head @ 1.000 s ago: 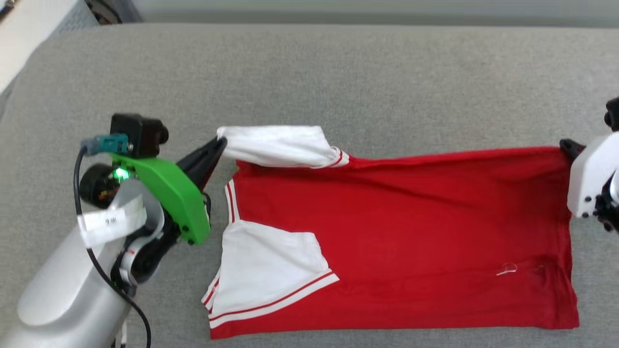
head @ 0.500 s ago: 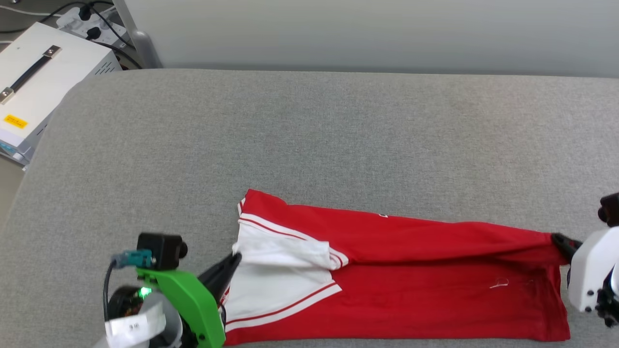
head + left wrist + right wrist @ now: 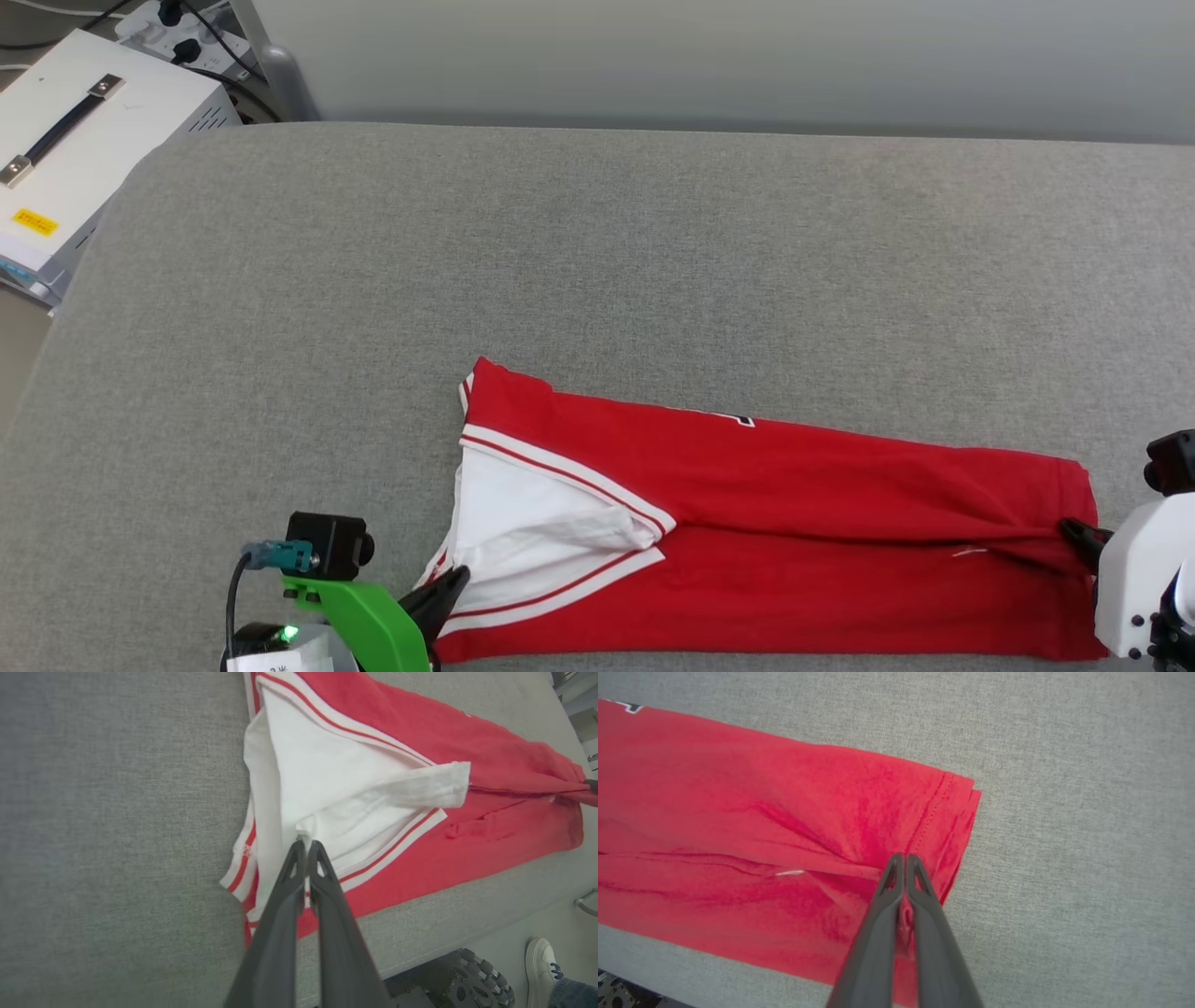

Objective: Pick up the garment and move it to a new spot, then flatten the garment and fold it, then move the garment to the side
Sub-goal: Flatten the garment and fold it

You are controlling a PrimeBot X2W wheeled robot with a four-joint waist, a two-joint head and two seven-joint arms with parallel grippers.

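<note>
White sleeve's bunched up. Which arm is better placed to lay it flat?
Left, likely: the left gripper is pinching the sleeve itself, while the right gripper is shut on the garment at its opposite end.

Grey, perhaps padded, surface point(image 3: 597, 261) bears garment point(image 3: 794, 560).

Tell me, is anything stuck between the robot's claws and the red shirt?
No, nothing visible is in the way. The left claw is shut right on the white sleeve of the shirt, and the right claw is shut on the red hem at the other end.
</note>
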